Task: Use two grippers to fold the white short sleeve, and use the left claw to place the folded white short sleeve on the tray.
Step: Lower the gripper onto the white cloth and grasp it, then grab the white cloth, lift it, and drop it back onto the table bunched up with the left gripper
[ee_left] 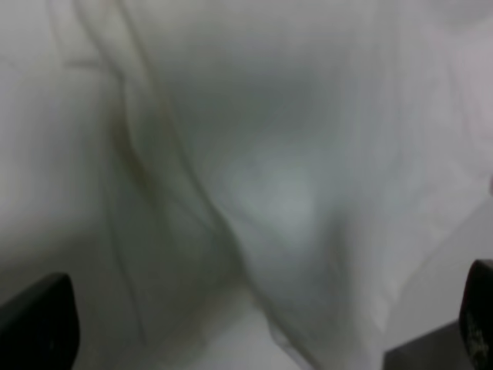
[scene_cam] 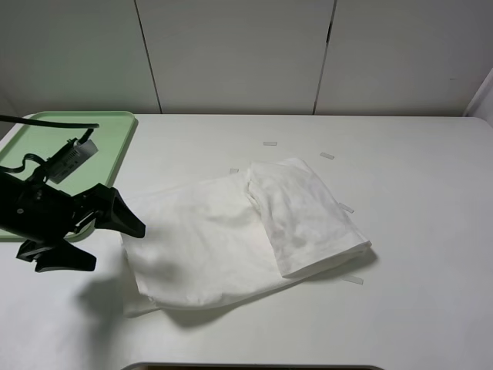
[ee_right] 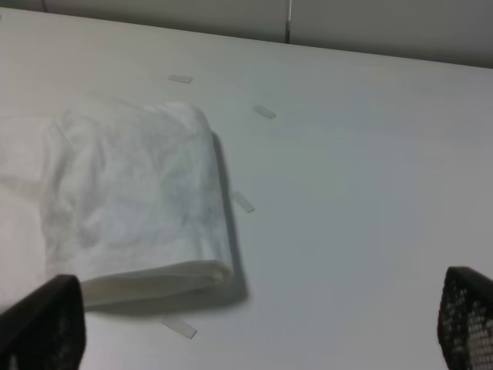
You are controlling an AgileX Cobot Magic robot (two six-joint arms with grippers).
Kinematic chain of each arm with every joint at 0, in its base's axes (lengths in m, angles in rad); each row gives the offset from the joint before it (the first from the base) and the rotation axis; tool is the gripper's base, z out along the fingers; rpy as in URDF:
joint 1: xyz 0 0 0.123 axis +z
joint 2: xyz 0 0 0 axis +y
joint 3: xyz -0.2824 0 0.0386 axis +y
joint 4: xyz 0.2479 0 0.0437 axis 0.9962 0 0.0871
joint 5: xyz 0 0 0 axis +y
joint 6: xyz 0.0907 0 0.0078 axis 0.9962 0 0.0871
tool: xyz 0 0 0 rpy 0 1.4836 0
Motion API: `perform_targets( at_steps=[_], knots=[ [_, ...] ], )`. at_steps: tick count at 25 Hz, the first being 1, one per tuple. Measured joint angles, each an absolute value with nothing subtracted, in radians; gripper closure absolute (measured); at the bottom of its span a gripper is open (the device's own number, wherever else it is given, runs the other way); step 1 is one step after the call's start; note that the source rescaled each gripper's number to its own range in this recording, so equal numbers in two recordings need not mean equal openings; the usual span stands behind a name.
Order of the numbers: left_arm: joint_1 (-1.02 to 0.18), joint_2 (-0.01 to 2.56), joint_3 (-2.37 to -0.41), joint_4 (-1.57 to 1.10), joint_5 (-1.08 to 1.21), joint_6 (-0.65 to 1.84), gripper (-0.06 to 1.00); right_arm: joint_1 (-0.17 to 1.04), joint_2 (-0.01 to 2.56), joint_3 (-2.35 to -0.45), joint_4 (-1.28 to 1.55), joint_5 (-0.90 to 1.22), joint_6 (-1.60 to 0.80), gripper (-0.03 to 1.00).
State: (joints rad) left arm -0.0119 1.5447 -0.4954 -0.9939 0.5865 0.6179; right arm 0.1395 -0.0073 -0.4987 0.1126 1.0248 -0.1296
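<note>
Closest to the lens, your left pincer (scene_cam: 117, 247) hangs with its jaws apart and empty, right at the left edge of the white short sleeve (scene_cam: 208, 239). That shirt lies in the middle of the desk (scene_cam: 416, 293), to the right of the tray (scene_cam: 108, 135), with its right part folded over onto the middle. Your left wrist view shows only blurred cloth between the fingers, so you are low over it.

The step in hand looks to be gripping this left edge for the next fold. Come down square and take every layer at the hem, not just the top ply. Close firmly before you lift, then carry the edge across low so the thin cotton doesn't billow.

Your right pincer (ee_right: 254, 320) is also spread and holds nothing, hovering over bare desk beside the folded end. You could use it to pin that end.
</note>
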Motion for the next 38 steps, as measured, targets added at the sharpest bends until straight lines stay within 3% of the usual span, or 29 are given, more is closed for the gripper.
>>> perform_targets(
  at_steps=[18,19,22,23,25,26,27,30,38],
  knots=[
    [-0.172,1.77,-0.498,-1.355,0.406,0.934,-0.03,0.14,-0.007,-0.499,0.109,1.025,-0.13,-0.03],
    [-0.186,1.776,-0.498,-1.365,0.406,0.937,0.0,0.14,-0.007,-0.499,0.108,1.025,-0.13,-0.03],
    [-0.2,1.792,-0.498,-1.364,0.383,0.939,0.24,0.14,-0.007,-0.499,0.106,1.025,-0.13,-0.03],
    [-0.2,1.795,-0.498,-1.359,0.378,0.939,0.36,0.14,-0.007,-0.499,0.105,1.026,-0.13,-0.03],
    [-0.2,1.797,-0.498,-1.332,0.378,0.94,0.72,0.14,-0.007,-0.499,0.103,1.026,-0.13,-0.03],
    [-0.2,1.797,-0.498,-1.332,0.378,0.94,0.72,0.14,-0.007,-0.499,0.101,1.026,-0.13,-0.03],
    [-0.2,1.797,-0.498,-1.322,0.378,0.94,0.8,0.14,-0.007,-0.499,0.101,1.026,-0.13,-0.03],
    [-0.2,1.797,-0.504,-1.271,0.387,0.925,0.9,0.14,-0.007,-0.499,0.101,1.026,-0.13,-0.03],
    [-0.159,1.798,-0.703,-0.791,0.609,0.564,0.91,0.14,-0.007,-0.499,0.101,1.026,-0.13,-0.03]
  ],
)
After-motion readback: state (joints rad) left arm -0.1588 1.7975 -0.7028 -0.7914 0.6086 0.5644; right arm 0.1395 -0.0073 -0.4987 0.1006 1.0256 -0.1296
